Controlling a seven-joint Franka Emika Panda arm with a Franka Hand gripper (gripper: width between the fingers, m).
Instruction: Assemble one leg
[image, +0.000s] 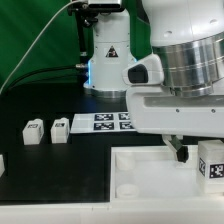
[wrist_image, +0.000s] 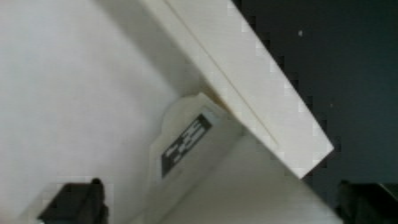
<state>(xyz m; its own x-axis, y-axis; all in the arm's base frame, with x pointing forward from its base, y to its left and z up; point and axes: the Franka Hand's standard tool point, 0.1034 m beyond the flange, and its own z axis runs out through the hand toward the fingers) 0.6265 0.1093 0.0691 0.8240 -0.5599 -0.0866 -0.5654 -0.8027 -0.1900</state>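
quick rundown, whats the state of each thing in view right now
gripper: low over the tray, open around a leg; jaws mostly hidden
leg between the jaws: upright, tag showing, at the tray's edge
tray: flat on the table
two loose legs: standing apart on the table, untouched
marker board: flat on the table

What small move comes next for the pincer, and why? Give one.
Probably closing the jaws on the leg. In the exterior view it stands tagged and upright in the tray with the pincer at it. The wrist view shows it tight against the tray wall; the socket is hidden.
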